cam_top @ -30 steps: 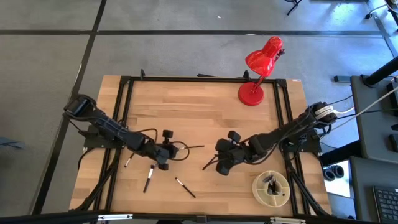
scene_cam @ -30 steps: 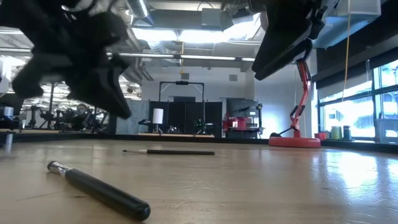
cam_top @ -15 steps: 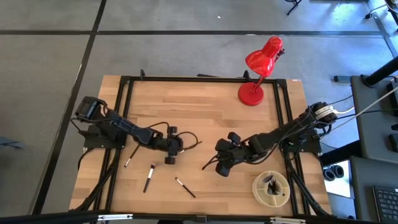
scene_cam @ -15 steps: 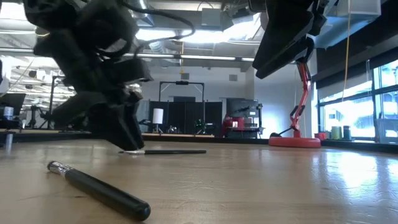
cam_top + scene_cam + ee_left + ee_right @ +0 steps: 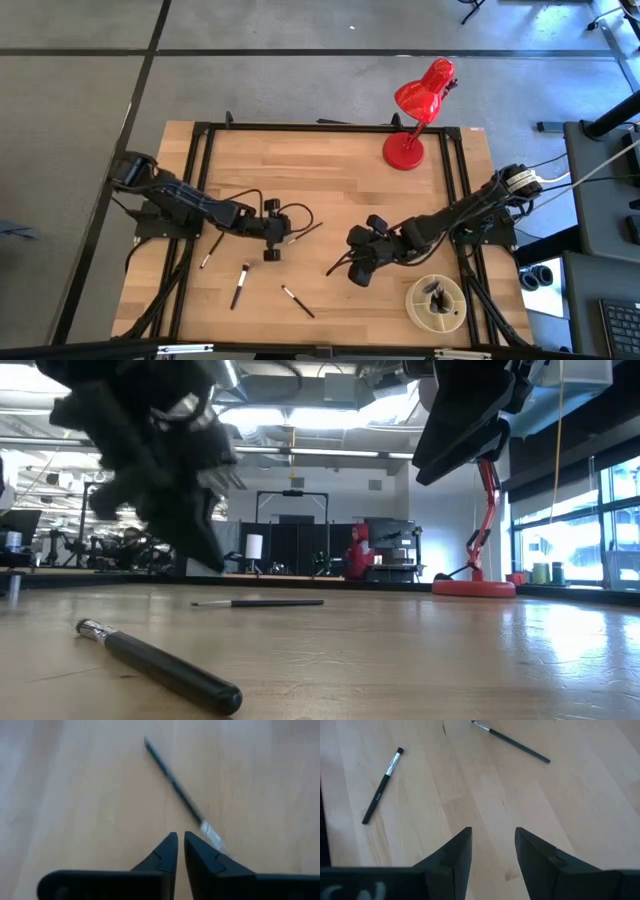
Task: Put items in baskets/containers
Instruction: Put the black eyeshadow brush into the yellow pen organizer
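The brushes inside the cream dish (image 5: 436, 303) are too small to tell apart, while on the wooden table (image 5: 330, 170) the left claw (image 5: 272, 231), fingers nearly together, hovers just beside a thin brush (image 5: 306, 230), and the right claw (image 5: 356, 268) is apart.

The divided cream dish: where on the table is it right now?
In the high view the cream dish sits at the table's near right corner, just below the right gripper and far from the red lamp at the far edge.

Black-handled brushes (image 5: 240, 286) lie on pale wood table (image 5: 330, 170); cream dish (image 5: 437, 304), red lamp (image 5: 417, 110).
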You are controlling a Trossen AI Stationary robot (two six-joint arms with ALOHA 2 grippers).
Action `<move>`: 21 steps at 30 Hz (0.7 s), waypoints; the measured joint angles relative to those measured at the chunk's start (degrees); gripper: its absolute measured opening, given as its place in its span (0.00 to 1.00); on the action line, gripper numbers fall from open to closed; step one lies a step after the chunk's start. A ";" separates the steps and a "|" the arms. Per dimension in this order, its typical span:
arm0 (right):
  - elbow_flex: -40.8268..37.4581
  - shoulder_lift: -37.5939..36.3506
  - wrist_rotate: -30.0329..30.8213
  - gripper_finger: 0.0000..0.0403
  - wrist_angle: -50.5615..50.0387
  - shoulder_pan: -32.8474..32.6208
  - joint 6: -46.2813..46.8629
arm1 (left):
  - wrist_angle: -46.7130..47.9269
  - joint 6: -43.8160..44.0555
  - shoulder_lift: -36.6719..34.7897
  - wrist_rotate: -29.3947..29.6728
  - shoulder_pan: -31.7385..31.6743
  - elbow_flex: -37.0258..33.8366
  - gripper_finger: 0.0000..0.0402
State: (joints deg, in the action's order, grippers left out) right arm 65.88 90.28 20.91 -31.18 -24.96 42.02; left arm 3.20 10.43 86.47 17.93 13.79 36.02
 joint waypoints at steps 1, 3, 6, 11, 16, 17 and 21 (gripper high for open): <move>0.00 0.00 0.00 0.37 0.00 -0.08 0.00 | 0.15 1.25 -1.18 0.05 0.08 0.07 0.10; 0.00 0.00 -0.02 0.37 -0.21 -0.24 0.11 | 2.59 4.86 -3.23 -0.08 0.44 -0.03 0.14; 0.00 0.00 0.00 0.37 -0.40 -0.44 0.31 | 2.99 11.93 -5.20 0.23 1.36 0.05 0.21; 0.00 0.00 1.70 0.37 -0.42 -0.47 -0.54 | 3.01 19.96 -2.50 0.23 5.86 -0.05 0.30; 0.00 0.00 4.26 0.37 -0.61 -0.47 -1.22 | 2.81 25.95 2.28 3.31 9.64 -0.08 0.31; 0.00 0.00 4.64 0.37 -0.59 -0.47 -1.69 | 2.79 26.80 2.88 3.71 10.02 -0.08 0.31; 0.00 0.00 5.05 0.37 -0.48 -0.45 -2.01 | 2.61 27.29 3.94 6.09 10.26 -0.06 0.31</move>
State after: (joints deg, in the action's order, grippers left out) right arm 65.89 90.28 25.96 -31.66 -25.41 40.01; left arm 5.82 37.72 90.41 24.02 24.05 35.97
